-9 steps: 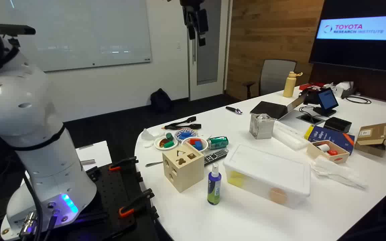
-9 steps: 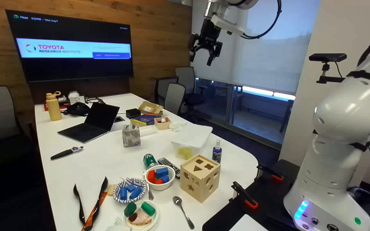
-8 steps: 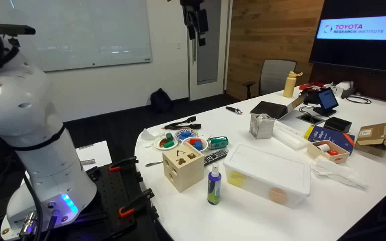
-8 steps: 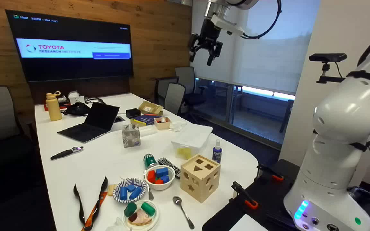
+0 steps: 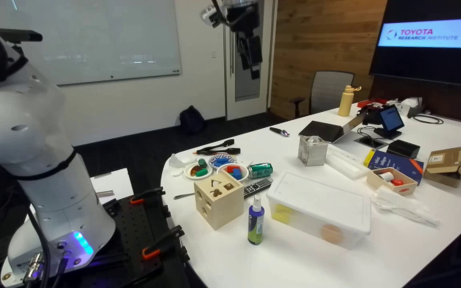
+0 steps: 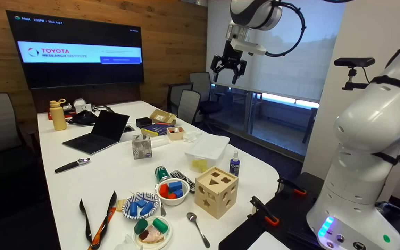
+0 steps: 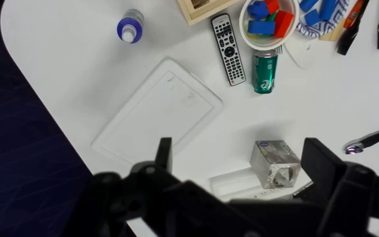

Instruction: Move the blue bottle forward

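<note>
Above the counter (image 6: 111, 173) the hand (image 6: 225, 80), spread apart, hangs lower now, perhaps approaching the blue bottle (image 6: 234, 167) near the rounded corner (image 6: 268, 172).

A glossy white arm (image 6: 359, 126) wears black bands (image 6: 394, 82), its base (image 6: 363, 217) showing a blue-lit strip (image 6: 326, 227) and green dot (image 6: 386, 238). The gripper (image 6: 225, 81) and looping cable (image 6: 303, 28) are black.

3 blue blocks (image 6: 133, 209) lie in the patterned bowl (image 6: 155, 201).
</note>
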Controlling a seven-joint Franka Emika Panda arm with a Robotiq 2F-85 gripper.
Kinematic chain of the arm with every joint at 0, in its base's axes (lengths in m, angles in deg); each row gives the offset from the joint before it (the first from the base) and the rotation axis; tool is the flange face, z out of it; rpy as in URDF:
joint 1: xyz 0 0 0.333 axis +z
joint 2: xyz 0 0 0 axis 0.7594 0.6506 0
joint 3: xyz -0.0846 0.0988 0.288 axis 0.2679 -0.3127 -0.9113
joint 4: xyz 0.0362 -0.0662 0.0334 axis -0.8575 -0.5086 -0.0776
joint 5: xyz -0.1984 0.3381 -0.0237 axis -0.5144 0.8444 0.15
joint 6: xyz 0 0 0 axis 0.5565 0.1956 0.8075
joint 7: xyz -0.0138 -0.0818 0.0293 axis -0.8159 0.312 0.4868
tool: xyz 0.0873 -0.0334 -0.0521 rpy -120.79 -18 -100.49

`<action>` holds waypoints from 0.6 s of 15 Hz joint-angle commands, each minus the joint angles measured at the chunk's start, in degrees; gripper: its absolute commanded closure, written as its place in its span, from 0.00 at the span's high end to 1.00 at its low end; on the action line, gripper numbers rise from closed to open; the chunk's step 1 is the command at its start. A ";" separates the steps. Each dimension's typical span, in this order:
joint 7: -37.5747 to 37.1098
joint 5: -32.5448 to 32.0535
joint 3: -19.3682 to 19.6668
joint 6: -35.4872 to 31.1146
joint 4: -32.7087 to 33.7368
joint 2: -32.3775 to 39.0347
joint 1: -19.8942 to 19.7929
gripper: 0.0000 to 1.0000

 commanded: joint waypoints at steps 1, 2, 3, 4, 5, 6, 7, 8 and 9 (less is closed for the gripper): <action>-2.41 0.65 1.30 -7.44 -5.29 4.93 -1.84 1.00; -2.49 0.82 1.68 -9.65 -6.59 6.64 -2.18 1.00; -2.57 1.24 2.10 -11.57 -7.87 8.39 -2.29 1.00; -2.99 1.03 2.29 -13.72 -9.04 9.84 -2.49 1.00; -3.89 0.21 2.26 -16.06 -10.32 11.15 -2.77 1.00; -4.05 0.00 2.50 -18.25 -11.23 12.74 -2.84 1.00; -4.83 -0.54 2.65 -20.51 -12.27 14.11 -3.06 1.00; -5.78 -1.01 2.80 -22.31 -12.90 15.56 -3.29 1.00; -6.21 -0.88 3.08 -24.09 -13.64 16.84 -3.39 1.00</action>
